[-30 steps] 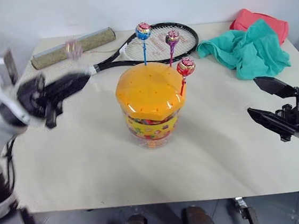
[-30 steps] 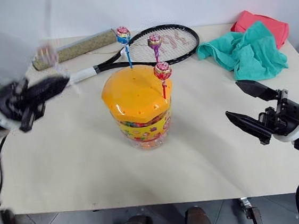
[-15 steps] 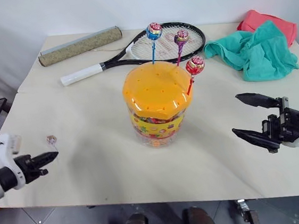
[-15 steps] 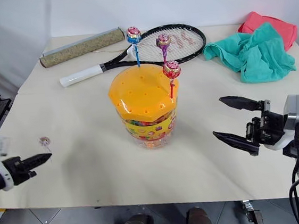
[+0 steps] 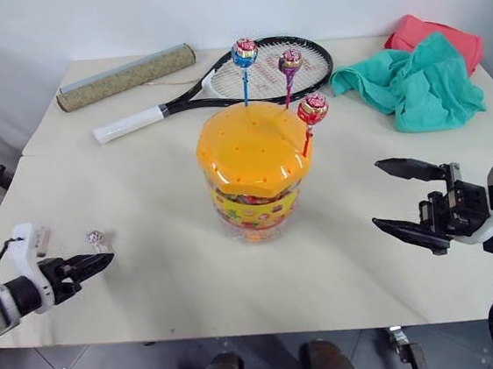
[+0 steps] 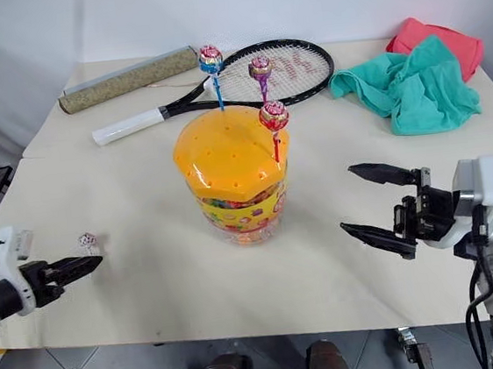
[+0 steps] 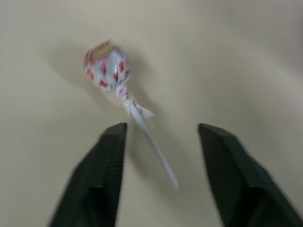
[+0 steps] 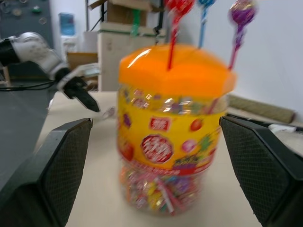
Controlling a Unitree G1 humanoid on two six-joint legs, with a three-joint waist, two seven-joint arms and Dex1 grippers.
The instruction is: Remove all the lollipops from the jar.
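Near the middle of the pale table (image 5: pixel 167 272) stands the jar (image 5: pixel 256 188) — a clear tub of coloured sweets with a yellow label and a wide orange lid (image 5: pixel 252 149) dotted with holes. Three lollipops stand upright in the lid's far right part: the blue lollipop (image 5: pixel 243 54) at the back, the purple lollipop (image 5: pixel 289 60) just right of it, and the red lollipop (image 5: pixel 312 110) nearest, at the lid's right edge. The fourth, the pink-silver lollipop (image 7: pixel 106 65) on a white stick, lies flat on the table well to the left of the jar, near the table's front left edge.

Just beside that loose sweet is the left gripper (image 5: pixel 94 266), low over the table; its two black fingers stand apart with nothing between them, and in the left wrist view the white stick lies in the gap between them without touching either. The right gripper (image 5: pixel 399 195) is to the right of the jar, clear of it, pointing towards it with its fingers spread wide and empty; the right wrist view looks at the jar between them.

Behind the jar lies a tennis racket (image 5: pixel 261 68), its white handle pointing left. Further left at the back edge lies a rolled mat (image 5: pixel 125 76). At the far right corner a teal cloth (image 5: pixel 417 83) is heaped partly over a red cloth (image 5: pixel 434 34).
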